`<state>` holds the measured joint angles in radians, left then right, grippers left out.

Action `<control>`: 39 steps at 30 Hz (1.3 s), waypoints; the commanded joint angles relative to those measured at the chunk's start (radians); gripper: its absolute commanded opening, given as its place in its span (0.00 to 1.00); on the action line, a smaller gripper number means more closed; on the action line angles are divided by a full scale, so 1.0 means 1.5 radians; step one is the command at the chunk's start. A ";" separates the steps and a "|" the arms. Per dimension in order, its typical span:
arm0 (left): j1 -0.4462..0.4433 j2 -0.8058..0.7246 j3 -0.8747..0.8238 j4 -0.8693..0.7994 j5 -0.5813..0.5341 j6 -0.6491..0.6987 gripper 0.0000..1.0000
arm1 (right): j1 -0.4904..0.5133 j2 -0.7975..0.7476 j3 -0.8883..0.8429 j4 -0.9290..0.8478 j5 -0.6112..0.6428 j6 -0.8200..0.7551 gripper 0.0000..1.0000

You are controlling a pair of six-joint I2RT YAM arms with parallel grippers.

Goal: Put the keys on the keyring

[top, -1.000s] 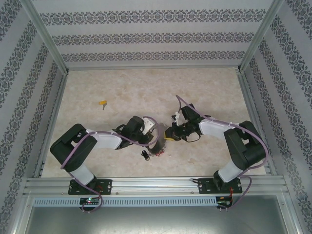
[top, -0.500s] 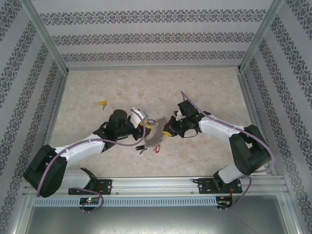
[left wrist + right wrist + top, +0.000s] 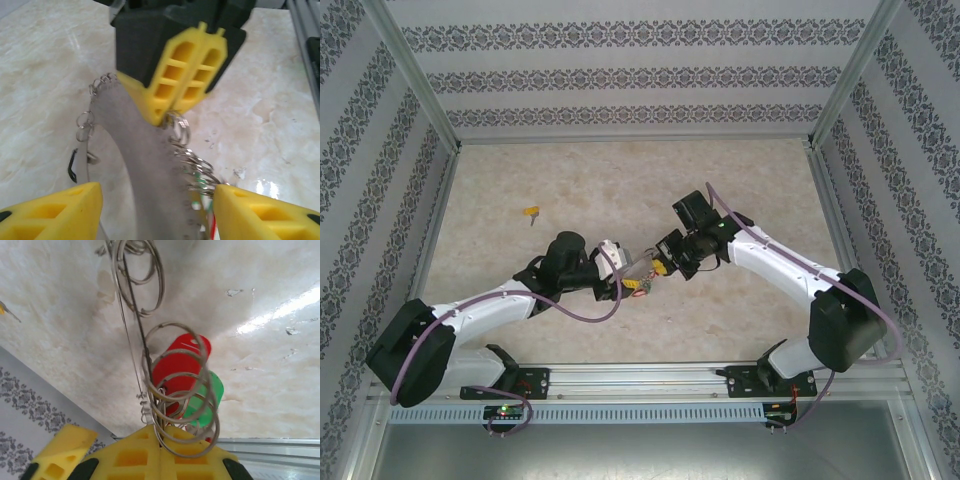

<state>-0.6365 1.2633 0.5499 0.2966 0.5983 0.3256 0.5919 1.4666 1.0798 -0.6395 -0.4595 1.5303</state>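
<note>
The keyring [image 3: 638, 268] is a broad, flat, curved grey band. The right wrist view shows it edge-on, with small split rings [image 3: 180, 390] stacked along it. I count about six, though they overlap too much to be sure. Two tags hang from those rings: one red tag [image 3: 175, 362] and, at its 4 o'clock and touching it, one green tag [image 3: 212, 390]. The band sits just below the middle of the table [image 3: 720, 180], between the two claws. The right gripper [image 3: 662, 268], at the band's 3 o'clock, is clenched on the band, its yellow fingers pressed together. The left gripper [image 3: 623, 278], at 9 o'clock, is released, its fingers [image 3: 55, 210] spread wide to either side of the band and grasping nothing. One yellow-tagged key [image 3: 531, 214] lies alone on the table at the band's 10 o'clock, well apart.
</note>
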 commanded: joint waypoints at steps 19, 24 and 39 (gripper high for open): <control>-0.094 -0.008 0.009 -0.049 -0.245 0.077 0.53 | 0.019 -0.016 0.021 -0.043 0.042 0.126 0.00; -0.108 0.019 0.016 -0.053 -0.271 0.083 0.50 | 0.025 -0.024 0.011 -0.023 0.048 0.165 0.00; -0.130 0.059 0.000 0.023 -0.426 0.088 0.35 | 0.031 -0.049 0.002 -0.005 0.064 0.208 0.00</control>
<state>-0.8135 1.3369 0.5472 0.2684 0.0498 0.4503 0.6201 1.4254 1.0863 -0.6586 -0.3706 1.8107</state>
